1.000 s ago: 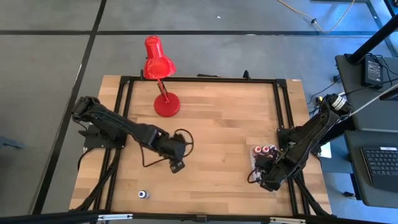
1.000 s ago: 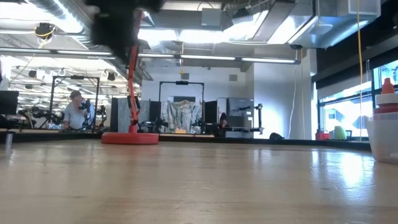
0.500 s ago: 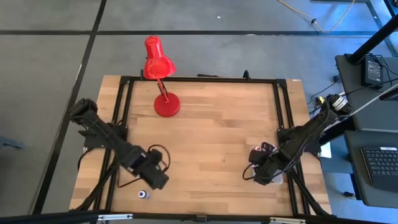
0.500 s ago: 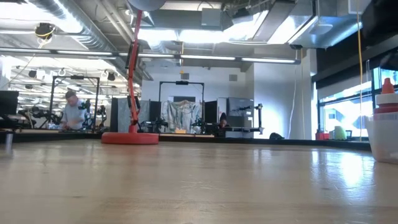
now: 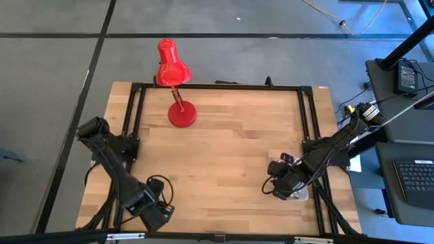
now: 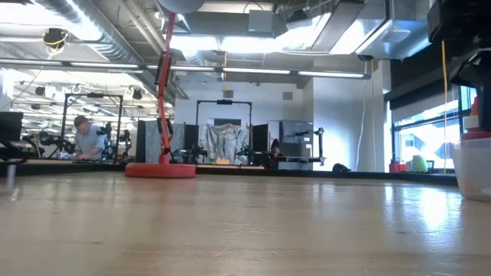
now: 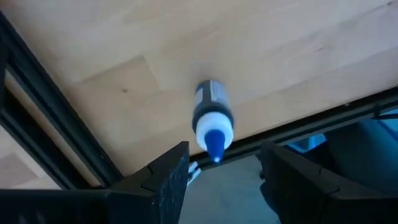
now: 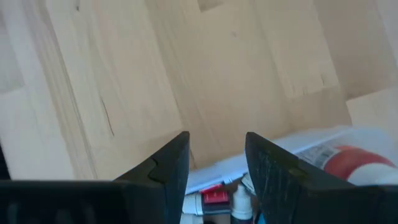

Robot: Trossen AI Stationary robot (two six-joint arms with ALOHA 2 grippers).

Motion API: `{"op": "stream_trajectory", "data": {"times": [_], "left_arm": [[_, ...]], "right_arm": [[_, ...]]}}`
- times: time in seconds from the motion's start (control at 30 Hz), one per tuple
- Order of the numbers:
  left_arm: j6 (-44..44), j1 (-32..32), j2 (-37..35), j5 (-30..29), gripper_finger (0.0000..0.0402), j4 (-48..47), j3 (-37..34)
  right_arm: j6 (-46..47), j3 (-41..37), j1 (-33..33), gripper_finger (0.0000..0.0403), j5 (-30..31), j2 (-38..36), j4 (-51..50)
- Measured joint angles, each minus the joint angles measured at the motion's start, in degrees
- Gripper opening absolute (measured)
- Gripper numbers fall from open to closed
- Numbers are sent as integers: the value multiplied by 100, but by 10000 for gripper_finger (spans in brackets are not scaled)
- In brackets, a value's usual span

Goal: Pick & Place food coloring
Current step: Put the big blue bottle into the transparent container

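We see a table [image 5: 230,135] of pale striped wood planks inside a black frame [image 5: 308,115]. The lamp [image 5: 173,71] is bright red all over, shade, stem and round base. Both arms [image 5: 112,159] are dark, nearly black. The bottle [image 7: 212,119] has a dark blue-grey body, a white collar and a blue tip. The tub [image 8: 323,146] is clear, and in it we see a bottle with a red body [image 8: 348,163] and a small red label [image 8: 216,196].
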Motion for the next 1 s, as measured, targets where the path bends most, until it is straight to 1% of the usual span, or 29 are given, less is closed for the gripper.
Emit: {"op": "stream_trajectory", "data": {"times": [0.17, 0.37, 0.67, 0.83, 1.0], "left_arm": [[-202, -111, 294, 145, 193, -92, 18], [-205, -120, 375, -60, 193, -46, 18], [-311, -120, 430, -159, 193, -82, 3], [-305, -126, 660, 86, 193, -17, -2], [-303, -150, 733, 141, 193, 156, -2]], "right_arm": [[-1, 0, -33, 158, 0, 0, 96], [-1, 0, -33, 158, -2, 0, 108], [-1, 0, -31, 159, -2, 0, 134], [-1, 0, -31, 159, -2, 0, 147], [-1, 0, -31, 159, -2, 0, 160]]}}
